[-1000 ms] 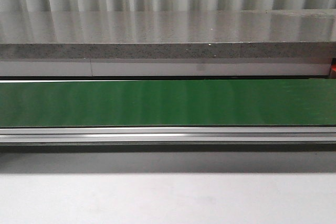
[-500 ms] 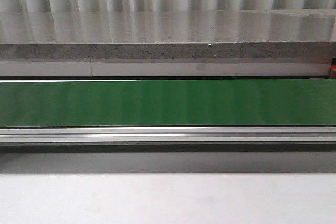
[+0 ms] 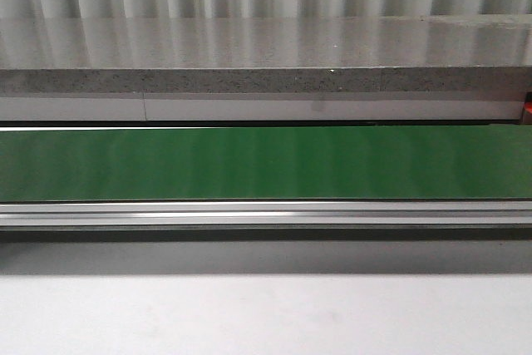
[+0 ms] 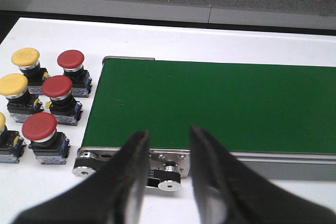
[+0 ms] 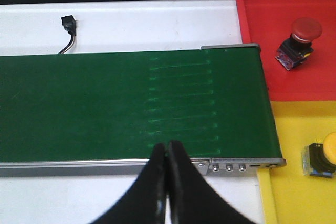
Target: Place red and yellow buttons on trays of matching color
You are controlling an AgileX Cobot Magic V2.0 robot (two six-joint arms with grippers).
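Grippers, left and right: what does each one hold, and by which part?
Nothing. The left gripper is open over the belt's end; the right gripper is shut with nothing between its fingers.

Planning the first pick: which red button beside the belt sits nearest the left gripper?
The red button closest to the left gripper; the other two reds sit farther back.

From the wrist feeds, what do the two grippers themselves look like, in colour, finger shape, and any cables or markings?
Only the fingers show. The left gripper has two black, matte fingers, broad at the base, curving and narrowing toward rounded tips. The right gripper has the same black, tapering fingers, slightly glossy. No cables, markings or labels are visible on either, and the front view shows neither arm.
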